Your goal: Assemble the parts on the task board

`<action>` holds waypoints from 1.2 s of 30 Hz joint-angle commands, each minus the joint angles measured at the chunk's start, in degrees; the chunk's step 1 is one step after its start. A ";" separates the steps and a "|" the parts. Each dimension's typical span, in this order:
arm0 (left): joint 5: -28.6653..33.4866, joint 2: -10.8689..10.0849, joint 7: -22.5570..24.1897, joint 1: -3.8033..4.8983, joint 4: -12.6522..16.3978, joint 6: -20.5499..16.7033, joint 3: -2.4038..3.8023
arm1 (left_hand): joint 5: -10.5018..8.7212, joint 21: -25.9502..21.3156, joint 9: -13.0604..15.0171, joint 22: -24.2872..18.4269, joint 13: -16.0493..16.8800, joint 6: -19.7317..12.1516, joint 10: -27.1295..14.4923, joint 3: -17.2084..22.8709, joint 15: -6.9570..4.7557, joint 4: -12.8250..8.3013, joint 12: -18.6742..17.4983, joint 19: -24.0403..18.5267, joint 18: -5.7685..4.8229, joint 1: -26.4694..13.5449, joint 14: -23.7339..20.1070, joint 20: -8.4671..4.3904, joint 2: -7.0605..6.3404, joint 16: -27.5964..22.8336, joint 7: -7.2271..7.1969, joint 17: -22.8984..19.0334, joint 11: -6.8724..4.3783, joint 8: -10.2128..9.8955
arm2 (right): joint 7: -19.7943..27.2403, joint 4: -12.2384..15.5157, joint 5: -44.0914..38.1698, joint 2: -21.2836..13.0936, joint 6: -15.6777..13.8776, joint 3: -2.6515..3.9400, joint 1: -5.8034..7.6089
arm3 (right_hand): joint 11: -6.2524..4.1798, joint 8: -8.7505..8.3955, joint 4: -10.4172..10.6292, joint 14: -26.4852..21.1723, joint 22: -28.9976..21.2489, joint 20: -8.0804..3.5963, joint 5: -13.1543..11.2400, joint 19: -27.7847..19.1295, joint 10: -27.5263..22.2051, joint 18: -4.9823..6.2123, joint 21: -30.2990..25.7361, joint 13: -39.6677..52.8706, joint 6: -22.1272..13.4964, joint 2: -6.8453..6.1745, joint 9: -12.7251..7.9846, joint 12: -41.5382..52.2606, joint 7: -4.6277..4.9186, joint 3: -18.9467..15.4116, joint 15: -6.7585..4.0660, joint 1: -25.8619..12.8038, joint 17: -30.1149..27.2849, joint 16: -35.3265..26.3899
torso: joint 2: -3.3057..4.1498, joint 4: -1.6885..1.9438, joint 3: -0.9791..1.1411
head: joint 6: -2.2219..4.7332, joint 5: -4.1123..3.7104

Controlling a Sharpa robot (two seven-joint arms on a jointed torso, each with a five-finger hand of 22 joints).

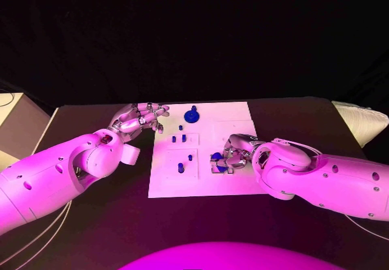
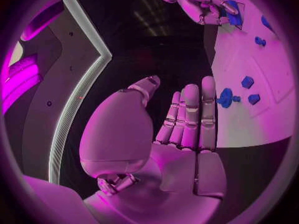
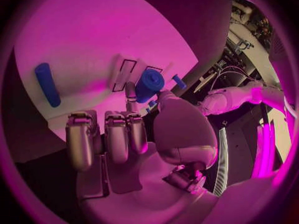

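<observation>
**Board mid-desk, one part held in right hand**

Board (image 1: 203, 180): white, flat in the middle of the dark desk (image 1: 292, 118), between the two arms. Seen also from the left wrist (image 2: 249, 59) and the right wrist (image 3: 81, 35).

Parts: blue, scattered over the board. Disc (image 1: 191, 116) near the far edge, just beside the left fingertips from the left wrist (image 2: 225, 98). Small pieces (image 1: 184, 137) in a cluster nearer the middle, on the left half. Peg (image 1: 180, 167) closer to the near edge, apart from the rest. Rod (image 3: 47, 84) lying flat on the white surface, well apart from the right hand.

Left hand (image 1: 142, 119): at the far left corner of the board, over its edge. Fingers stretched out and slightly apart, palm bare (image 2: 187, 134), nothing held.

Right hand (image 1: 233, 154): over the right half of the board, fingers curled. Short cylinder (image 3: 149, 84) pinched between thumb and a finger, over the board beside an outlined slot; touching it or not, cannot tell. Same piece (image 1: 217, 157) at the fingertips from the head.
</observation>
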 commanded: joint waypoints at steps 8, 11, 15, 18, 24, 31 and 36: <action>0.08 0.10 -0.02 -0.04 0.04 1.07 0.04 | 0.16 -0.23 -0.09 -0.12 0.10 -0.39 -0.49 -0.34 0.15 0.17 0.22 0.49 0.83 0.11 0.19 -0.04 0.76 0.26 0.42 -0.08 -0.02 0.32 | 0.09 -0.14 -1.66 0.80 -0.27 -0.03 -0.25 | -0.52 0.40 -0.03 5.87 14.08 -0.35 0.00 5.44 5.96 -0.87 0.55 15.08 0.39 0.86 -0.13 0.28 -0.15 0.00 -0.40 -1.68 15.10 0.24 | -0.02 -0.05 -0.01 | 0.09 -0.12; 0.08 0.10 -0.08 -0.04 0.03 1.07 0.04 | 0.16 -0.23 -0.09 -0.12 0.10 -0.39 -0.49 -0.34 0.15 0.17 0.22 0.49 0.83 0.11 0.19 -0.04 0.76 0.26 0.42 -0.08 -0.02 0.32 | 0.10 -0.14 -1.69 0.90 -0.23 -0.03 -0.28 | -0.53 0.48 -0.02 5.87 14.13 -0.36 0.13 5.46 5.96 -0.88 0.61 15.08 0.39 1.20 -0.17 0.28 -0.16 0.02 -0.42 -2.06 15.10 0.24 | -0.02 -0.08 0.01 | 0.12 -0.20; 0.07 0.09 -0.16 -0.04 0.02 1.07 0.04 | 0.16 -0.23 -0.09 -0.12 0.10 -0.39 -0.49 -0.34 0.15 0.17 0.22 0.49 0.83 0.11 0.19 -0.04 0.76 0.26 0.42 -0.08 -0.02 0.32 | 0.15 -0.15 -1.70 1.06 -0.02 -0.02 -0.34 | -0.51 0.98 -0.02 5.87 14.08 -0.36 -2.70 5.42 5.96 -0.85 0.48 15.08 0.29 0.00 -0.37 0.28 -0.16 -2.07 -0.41 -5.17 15.10 0.24 | -0.02 -0.06 0.00 | 0.21 -0.35; 0.05 0.09 -0.20 -0.04 0.01 1.07 0.04 | 0.16 -0.23 -0.09 -0.12 0.10 -0.39 -0.49 -0.34 0.15 0.17 0.22 0.49 0.83 0.11 0.19 -0.04 0.76 0.26 0.42 -0.08 -0.02 0.32 | 0.20 -0.14 -1.71 1.08 0.26 -0.02 -0.37 | -0.47 1.32 0.02 5.87 14.08 -0.33 -6.04 5.40 5.96 -0.84 0.44 15.08 0.16 -0.81 -0.51 0.28 -0.10 -4.02 -0.37 -7.47 15.10 0.24 | -0.04 -0.07 -0.01 | 0.19 -0.33; 0.02 0.05 -0.29 -0.05 0.00 1.02 0.04 | 0.16 -0.23 -0.09 -0.12 0.10 -0.39 -0.49 -0.34 0.15 0.17 0.22 0.49 0.83 0.11 0.19 -0.04 0.76 0.26 0.42 -0.08 -0.02 0.32 | 0.32 0.11 -1.87 0.89 0.67 -0.02 -0.42 | -0.42 1.89 0.14 5.87 14.11 -0.26 -9.95 5.40 5.96 -0.85 0.44 15.08 -0.12 -2.50 -0.79 0.28 -0.04 -8.11 -0.31 -11.73 15.10 0.24 | -0.05 0.00 0.00 | 0.13 -0.26; -0.01 -0.06 -0.39 -0.12 0.02 0.94 0.04 | 0.16 -0.25 -0.10 -0.13 0.12 -0.44 -0.58 -0.37 0.15 0.26 0.25 0.51 0.83 0.19 0.19 -0.03 0.91 0.27 0.42 -0.08 -0.01 0.34 | 0.39 0.87 -2.49 0.11 0.53 -0.02 -0.54 | -0.41 2.12 0.12 5.87 14.12 -0.25 -10.98 5.40 5.96 -0.85 0.44 15.08 -0.20 -1.83 -0.91 0.28 -0.04 -8.92 -0.30 -12.54 15.10 0.24 | 0.00 -0.02 0.02 | 0.13 -0.18; -0.05 -0.17 -0.48 -0.24 0.07 0.89 0.04 | 0.16 -0.25 -0.10 -0.13 0.12 -0.44 -0.58 -0.37 0.15 0.26 0.25 0.51 0.83 0.19 0.19 -0.03 0.91 0.27 0.42 -0.08 -0.01 0.34 | 0.81 1.99 -2.75 -0.92 -0.87 -0.02 -0.68 | -0.41 2.23 0.05 5.87 14.13 -0.24 -10.63 5.40 5.96 -0.85 0.44 15.08 -0.26 -0.97 -0.98 0.28 -0.04 -8.83 -0.30 -12.26 15.10 0.24 | 0.00 -0.03 0.05 | 0.17 -0.07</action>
